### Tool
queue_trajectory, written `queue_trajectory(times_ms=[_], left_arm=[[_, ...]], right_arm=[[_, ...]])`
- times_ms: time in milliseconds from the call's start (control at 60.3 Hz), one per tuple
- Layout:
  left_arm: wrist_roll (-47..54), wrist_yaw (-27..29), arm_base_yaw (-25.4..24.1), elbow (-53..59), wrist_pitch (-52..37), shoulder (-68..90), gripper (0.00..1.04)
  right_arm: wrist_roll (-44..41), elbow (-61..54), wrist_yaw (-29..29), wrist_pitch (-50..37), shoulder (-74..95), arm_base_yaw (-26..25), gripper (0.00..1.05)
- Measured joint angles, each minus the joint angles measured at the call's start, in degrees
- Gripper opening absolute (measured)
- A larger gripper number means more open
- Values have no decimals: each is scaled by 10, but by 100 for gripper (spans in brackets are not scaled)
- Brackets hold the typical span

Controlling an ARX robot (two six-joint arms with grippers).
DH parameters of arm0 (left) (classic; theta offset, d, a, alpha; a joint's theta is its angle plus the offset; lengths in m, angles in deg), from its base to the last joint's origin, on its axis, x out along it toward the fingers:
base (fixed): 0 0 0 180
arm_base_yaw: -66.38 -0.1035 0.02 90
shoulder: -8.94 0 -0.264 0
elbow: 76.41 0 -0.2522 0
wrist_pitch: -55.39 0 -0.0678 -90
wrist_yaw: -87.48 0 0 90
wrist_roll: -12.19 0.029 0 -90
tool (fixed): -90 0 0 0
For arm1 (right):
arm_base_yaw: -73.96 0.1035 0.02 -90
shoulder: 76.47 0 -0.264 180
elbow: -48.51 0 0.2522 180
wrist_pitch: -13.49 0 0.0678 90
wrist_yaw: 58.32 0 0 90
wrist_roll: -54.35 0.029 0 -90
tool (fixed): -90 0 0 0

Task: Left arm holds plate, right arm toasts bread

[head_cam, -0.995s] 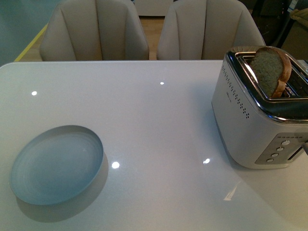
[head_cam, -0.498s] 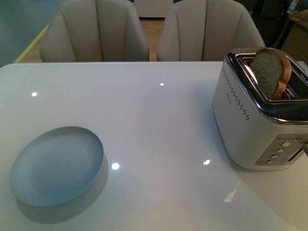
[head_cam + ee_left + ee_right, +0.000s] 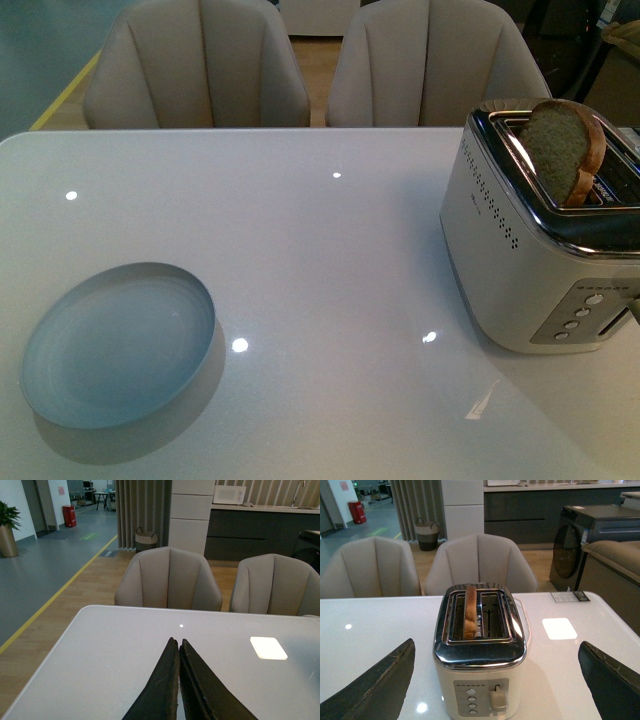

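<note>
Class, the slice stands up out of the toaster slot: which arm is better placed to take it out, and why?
Right. Its jaws stand wide open either side of the toaster, facing the bread. The left gripper is shut, facing bare table.

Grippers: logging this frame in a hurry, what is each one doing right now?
Left gripper: shut, holding nothing; the plate lies untouched.
Right gripper: open, empty, facing the toaster with the bread.

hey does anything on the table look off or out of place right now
Nothing looks spilled or broken. The bread stands in one slot of the toaster, sticking up and leaning a little in the front view. The plate sits empty, apart from the toaster. Left gripper is shut, right gripper open.
</note>
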Motion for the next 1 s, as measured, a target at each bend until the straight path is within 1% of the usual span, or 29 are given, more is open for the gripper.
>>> queue_trajectory(times_ms=[17,83,116,514,995], left_arm=[[0,0,0,0,5,-5,3],[0,0,0,0,78,-59,3],[0,0,0,0,96,-83,3],[0,0,0,0,102,-99,3],[0,0,0,0,102,-99,94]], right_arm=[[0,0,0,0,0,0,96],[0,0,0,0,0,0,96],[0,0,0,0,0,0,96],[0,0,0,0,0,0,96],[0,0,0,0,0,0,96]])
